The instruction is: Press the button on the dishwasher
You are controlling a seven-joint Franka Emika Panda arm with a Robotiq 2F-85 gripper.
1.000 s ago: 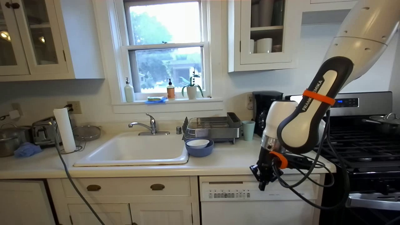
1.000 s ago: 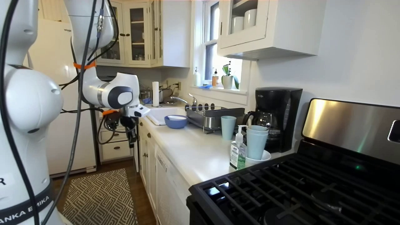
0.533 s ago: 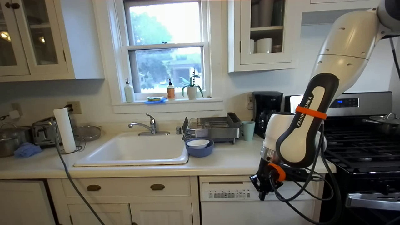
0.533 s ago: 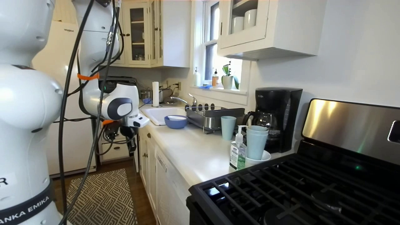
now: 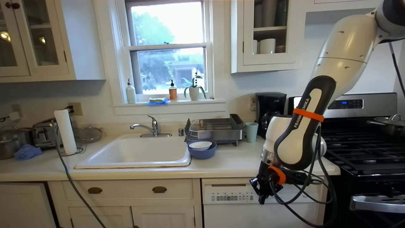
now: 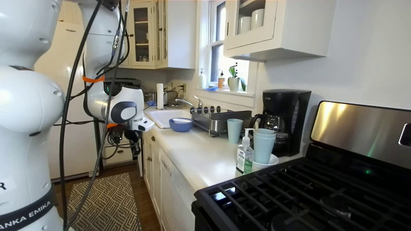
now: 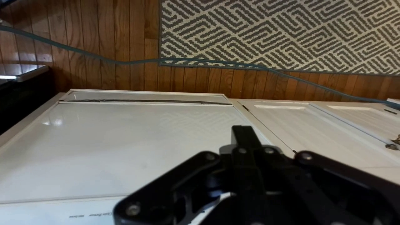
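The white dishwasher [image 5: 231, 217] is under the counter, left of the stove in an exterior view. Its top control strip carries a row of small buttons [image 5: 232, 198]. The dishwasher also shows in an exterior view [image 6: 176, 199] and fills the left of the wrist view [image 7: 109, 150]. My gripper [image 5: 261, 200] hangs pointing down in front of the dishwasher, just right of the button row. It appears apart from the front in an exterior view [image 6: 136, 154]. In the wrist view my gripper [image 7: 243, 128] is shut and empty, its fingertips together. The buttons are mostly hidden behind it there.
The counter [image 5: 234, 164] edge juts above the dishwasher. A blue bowl [image 5: 202, 153], a dish rack [image 5: 218, 134] and a cup [image 5: 251, 132] stand on it. The black stove [image 5: 364, 164] is to the right. Loose cables [image 5: 303, 218] hang from my arm.
My arm has come lower, then shifted slightly left toward the button row as seen in an exterior view. The gripper stays pointing down.
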